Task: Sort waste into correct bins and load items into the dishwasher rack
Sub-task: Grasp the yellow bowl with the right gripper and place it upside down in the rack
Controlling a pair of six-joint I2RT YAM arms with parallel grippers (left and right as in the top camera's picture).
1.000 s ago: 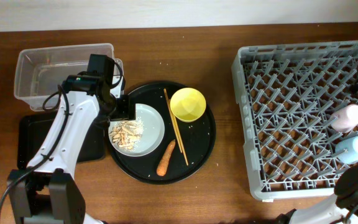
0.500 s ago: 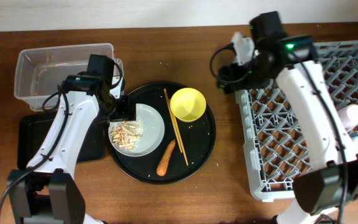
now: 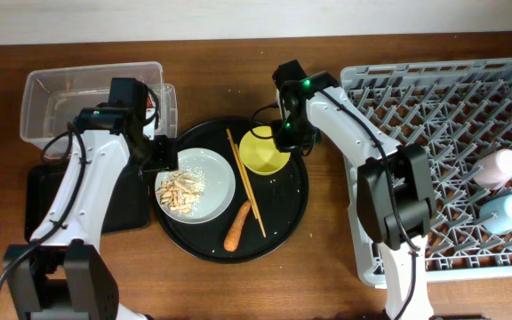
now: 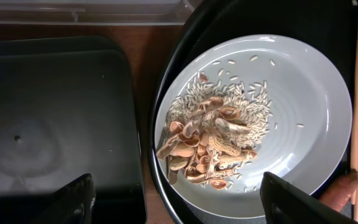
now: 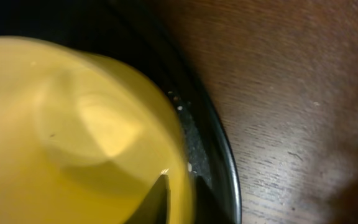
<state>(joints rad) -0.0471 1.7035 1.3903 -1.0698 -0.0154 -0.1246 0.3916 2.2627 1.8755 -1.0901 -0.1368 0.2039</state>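
Observation:
The yellow bowl (image 3: 263, 153) stands on the round black tray (image 3: 299, 206), and my right gripper (image 3: 283, 133) is shut on its right rim. In the right wrist view one finger (image 5: 157, 200) is inside the yellow bowl (image 5: 73, 124) and the other is outside the wall. My left gripper (image 4: 182, 202) is open, well above the left edge of the grey plate (image 4: 303, 93). That plate (image 3: 213, 178) holds beige food scraps (image 3: 180, 190) and rice. The chopsticks (image 3: 247, 182) and an orange carrot (image 3: 236, 227) lie beside the plate. The pink cup (image 3: 499, 166) and blue cup (image 3: 505, 212) sit in the dishwasher rack (image 3: 434, 133).
The clear tub (image 3: 69, 89) stands at the back left. The black rectangular tray (image 3: 41, 191) lies in front of it, partly under my left arm. In the left wrist view this black tray (image 4: 55, 124) nearly touches the round tray's rim (image 4: 163, 180).
My right arm has swung from the rack to the yellow bowl and closed on its rim. My left gripper has shifted slightly left over the plate's edge.

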